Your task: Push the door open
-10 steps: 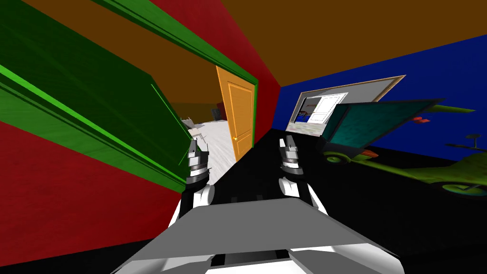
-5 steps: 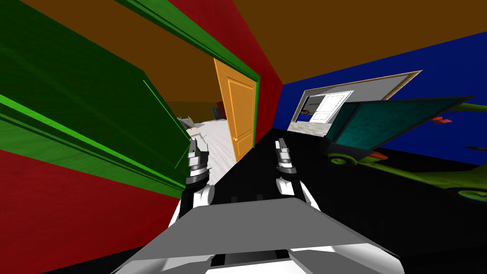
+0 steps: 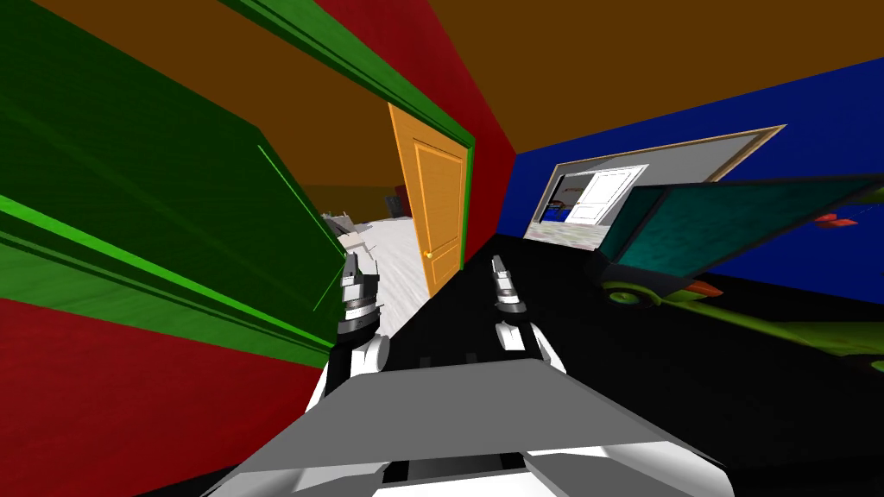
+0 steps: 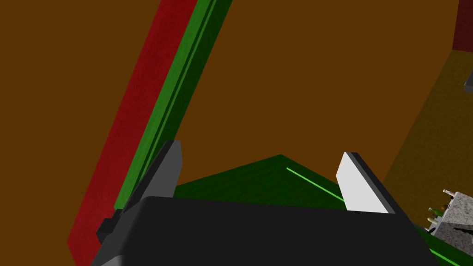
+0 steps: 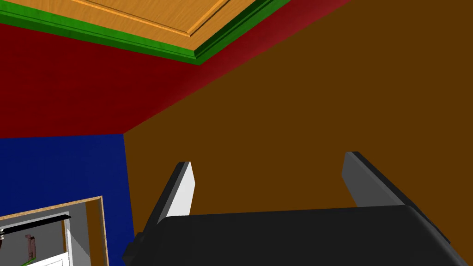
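Observation:
An orange panelled door (image 3: 440, 211) with a small knob (image 3: 427, 254) stands swung open on the right side of a green door frame (image 3: 173, 233) in a red wall. Through the doorway a pale floor (image 3: 393, 259) shows. My left gripper (image 3: 350, 274) is open, close beside the frame's left jamb at the doorway's threshold; in the left wrist view its open gripper (image 4: 268, 161) points up past the green frame (image 4: 175, 92). My right gripper (image 3: 499, 263) is open, just right of the door's foot; in the right wrist view the gripper (image 5: 270, 166) sits below the door's top (image 5: 152, 14).
A teal panel on a green wheeled thing (image 3: 716, 229) stands to the right on the black floor. A framed opening (image 3: 604, 194) sits in the blue wall. Beyond the doorway is a grey counter with bottles (image 4: 450, 217).
My right gripper has drifted left, towards the door's foot. The head view has turned a little, so the teal thing slid right. The left gripper has hardly moved.

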